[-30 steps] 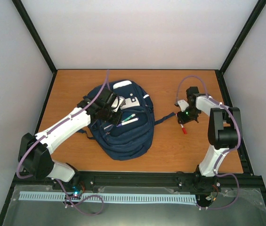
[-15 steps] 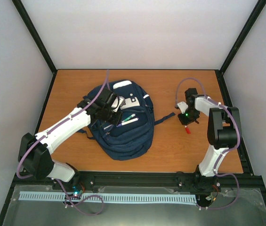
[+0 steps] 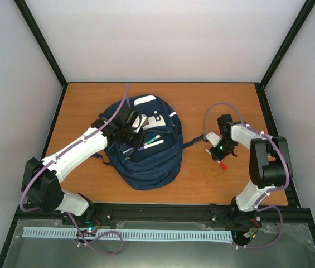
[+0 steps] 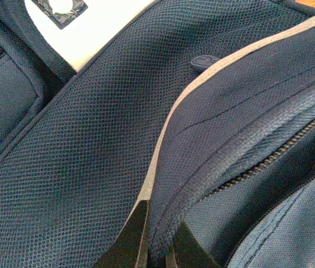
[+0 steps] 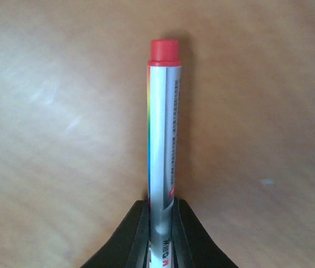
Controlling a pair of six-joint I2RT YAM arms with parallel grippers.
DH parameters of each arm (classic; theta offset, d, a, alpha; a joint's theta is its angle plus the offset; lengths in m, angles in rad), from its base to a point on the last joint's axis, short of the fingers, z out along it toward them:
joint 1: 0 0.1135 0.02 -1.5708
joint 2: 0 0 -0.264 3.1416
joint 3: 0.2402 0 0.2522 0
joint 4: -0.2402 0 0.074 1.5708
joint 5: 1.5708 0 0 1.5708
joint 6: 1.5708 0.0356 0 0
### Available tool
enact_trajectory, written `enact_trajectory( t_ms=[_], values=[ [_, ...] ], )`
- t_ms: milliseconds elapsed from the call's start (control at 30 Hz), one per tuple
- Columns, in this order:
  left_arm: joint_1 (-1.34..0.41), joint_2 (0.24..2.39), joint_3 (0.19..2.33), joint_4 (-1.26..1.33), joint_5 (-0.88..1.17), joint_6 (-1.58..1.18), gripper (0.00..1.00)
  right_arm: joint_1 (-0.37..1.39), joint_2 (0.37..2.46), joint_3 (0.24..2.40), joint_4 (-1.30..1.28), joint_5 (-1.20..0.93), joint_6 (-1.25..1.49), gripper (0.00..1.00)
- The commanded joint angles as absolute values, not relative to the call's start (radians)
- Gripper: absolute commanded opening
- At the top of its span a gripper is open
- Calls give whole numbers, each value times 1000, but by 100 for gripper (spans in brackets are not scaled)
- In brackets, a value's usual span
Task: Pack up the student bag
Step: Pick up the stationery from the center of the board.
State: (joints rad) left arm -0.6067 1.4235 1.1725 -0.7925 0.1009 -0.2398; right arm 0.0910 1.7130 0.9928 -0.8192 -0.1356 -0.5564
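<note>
The navy student bag [image 3: 146, 159] lies flat on the table, left of centre, its front pocket open with two pens [image 3: 150, 142] poking out. My left gripper [image 3: 128, 127] is shut on the pocket's fabric edge [image 4: 163, 223], beside the grey reflective stripe [image 4: 165, 131]. To the right of the bag, my right gripper [image 3: 219, 158] is shut on a silver marker with a red cap [image 5: 163, 134]; the red end [image 3: 222, 166] points toward the near edge, just over the wood.
A dark strap [image 3: 195, 140] of the bag trails out toward the right arm. Orange-brown tabletop [image 3: 202, 178] lies around the bag, bordered by a black frame [image 3: 269, 106] and white walls.
My right gripper has closed on the marker and moved a little toward the near edge with it. The left arm and bag have not moved.
</note>
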Motion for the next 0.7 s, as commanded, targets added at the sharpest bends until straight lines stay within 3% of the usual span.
enact_trajectory(
  t_ms=[0,467,667],
  values=[
    [-603,1404,1173,-750,75,-261,1,167,1638,909,-864,-170,-687,11],
    [-603,1403,1181,-762,67,-259,1,559,1473,792,-823,-118,-710,12],
    [-603,1398,1173,-755,78,-265,1,561,1491,793,-772,-68,-671,36]
  ],
)
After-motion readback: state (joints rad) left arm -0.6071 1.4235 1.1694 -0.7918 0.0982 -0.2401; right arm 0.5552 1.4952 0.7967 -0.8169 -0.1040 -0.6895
